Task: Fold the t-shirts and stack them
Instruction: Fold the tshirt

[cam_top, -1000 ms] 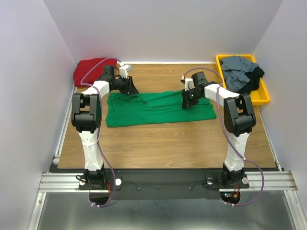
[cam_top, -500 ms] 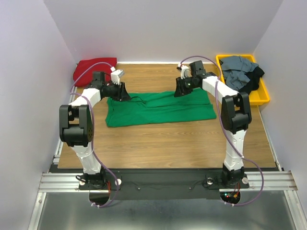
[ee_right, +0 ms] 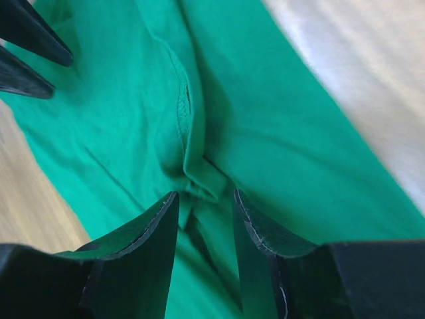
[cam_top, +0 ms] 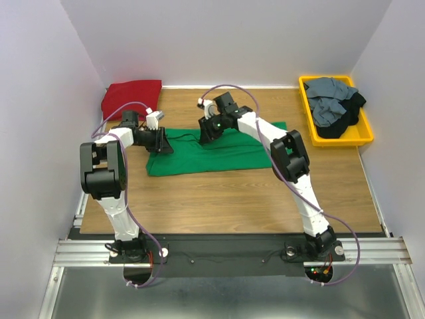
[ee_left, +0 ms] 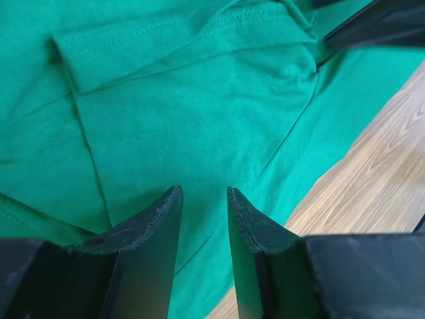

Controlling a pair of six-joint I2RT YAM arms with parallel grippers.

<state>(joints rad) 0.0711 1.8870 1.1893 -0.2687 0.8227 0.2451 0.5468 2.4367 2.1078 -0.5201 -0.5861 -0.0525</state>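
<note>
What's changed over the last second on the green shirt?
The right gripper swept left across the green t-shirt toward its middle, fingers now apart. The left gripper drew slightly nearer, over the shirt's left end. The red t-shirt and the filled yellow tray stayed put.

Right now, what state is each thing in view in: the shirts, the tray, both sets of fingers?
green t-shirt: lying on the table, partly folded, wrinkled.
red t-shirt: folded, at the far left corner.
grey and black t-shirts: crumpled heap, unfolded.
yellow tray: holding that heap.
left fingers: apart over the green cloth, gripping nothing.
right fingers: apart over a ridge of green cloth.
</note>
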